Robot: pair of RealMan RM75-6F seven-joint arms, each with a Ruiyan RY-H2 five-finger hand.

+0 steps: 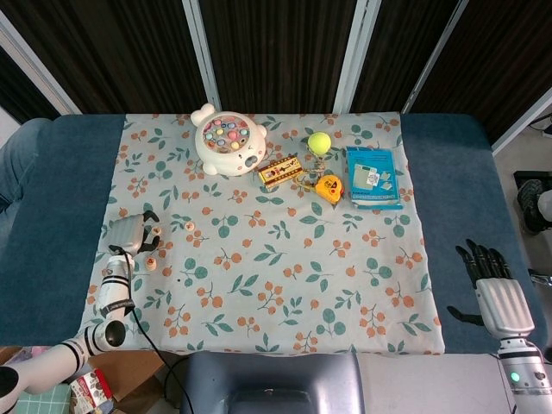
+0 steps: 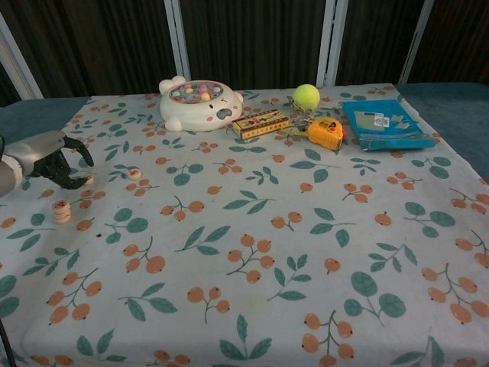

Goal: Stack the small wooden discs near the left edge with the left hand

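A short stack of small wooden discs [image 2: 61, 212] stands on the floral cloth near its left edge, also visible in the head view [image 1: 150, 264]. Two loose discs lie beyond it: one [image 2: 87, 180] right at my left hand's fingertips, the other [image 2: 135, 173] further right. My left hand [image 2: 47, 157] hovers low over the cloth with its fingers curved and apart, reaching around the nearer loose disc; nothing is lifted. My right hand [image 1: 497, 291] rests off the cloth at the right, fingers straight, holding nothing.
At the back of the cloth stand a white whale-shaped toy [image 2: 199, 102], a patterned wooden box [image 2: 260, 122], a tennis ball [image 2: 306, 95], a yellow tape measure [image 2: 326, 132] and a blue booklet [image 2: 386, 124]. The cloth's left edge [image 1: 108, 226] runs beside my left hand.
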